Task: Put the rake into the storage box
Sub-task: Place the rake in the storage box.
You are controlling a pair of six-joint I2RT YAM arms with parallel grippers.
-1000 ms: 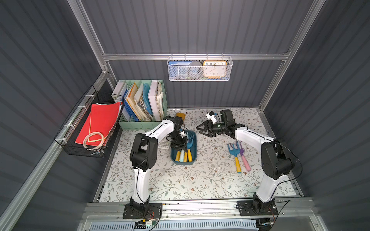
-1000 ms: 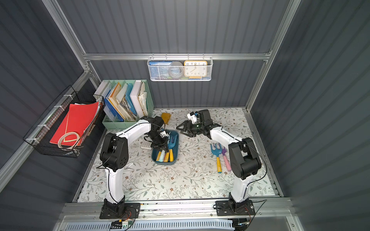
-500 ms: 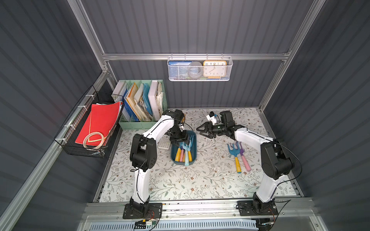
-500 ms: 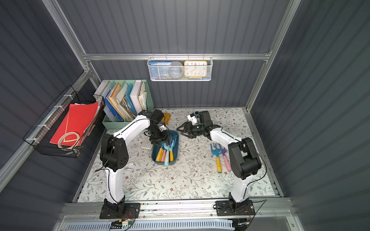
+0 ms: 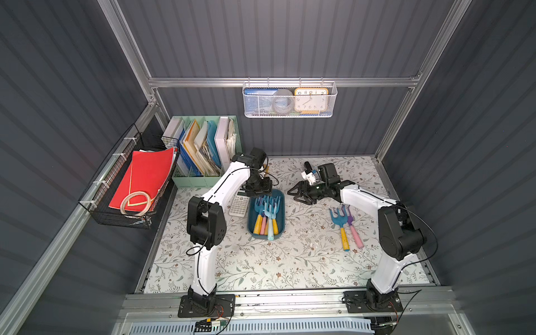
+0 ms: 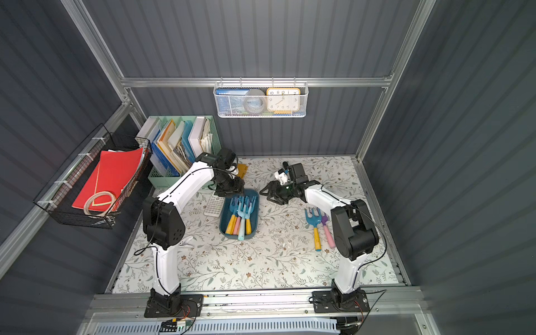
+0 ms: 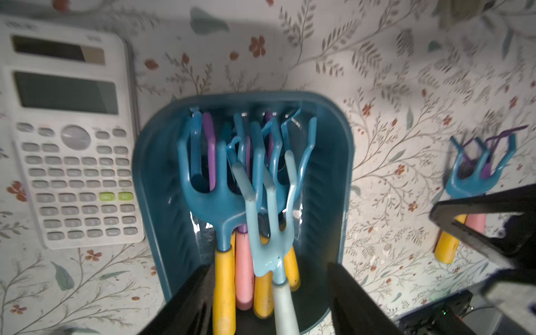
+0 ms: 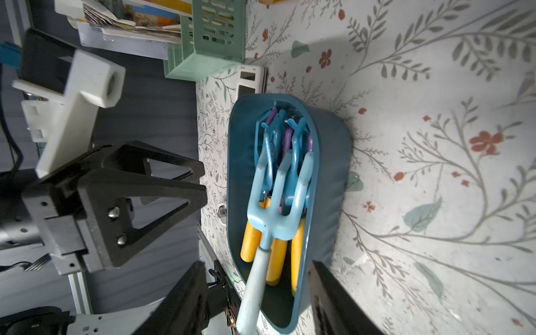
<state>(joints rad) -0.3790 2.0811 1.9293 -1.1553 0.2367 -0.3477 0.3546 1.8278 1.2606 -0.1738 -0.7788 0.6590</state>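
The rake (image 5: pixel 271 222) lies lengthwise atop the other rakes (image 5: pixel 258 225) in the storage box (image 5: pixel 251 230), with its handle at the box's near rim and its tines toward the far end. The left gripper (image 7: pixel 269 265) hangs above the box, nearer the rake, its fingers (image 7: pixel 197 295) spread astride the neck and touching nothing. The right gripper (image 5: pixel 295 196), also spread and empty, hovers beside the box's far right end.

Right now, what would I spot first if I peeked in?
A blue tub in the middle of the flowery mat, stuffed with toy rakes. Then the red folder in the black wire basket at the left, and the orange clock in the white basket at the back.
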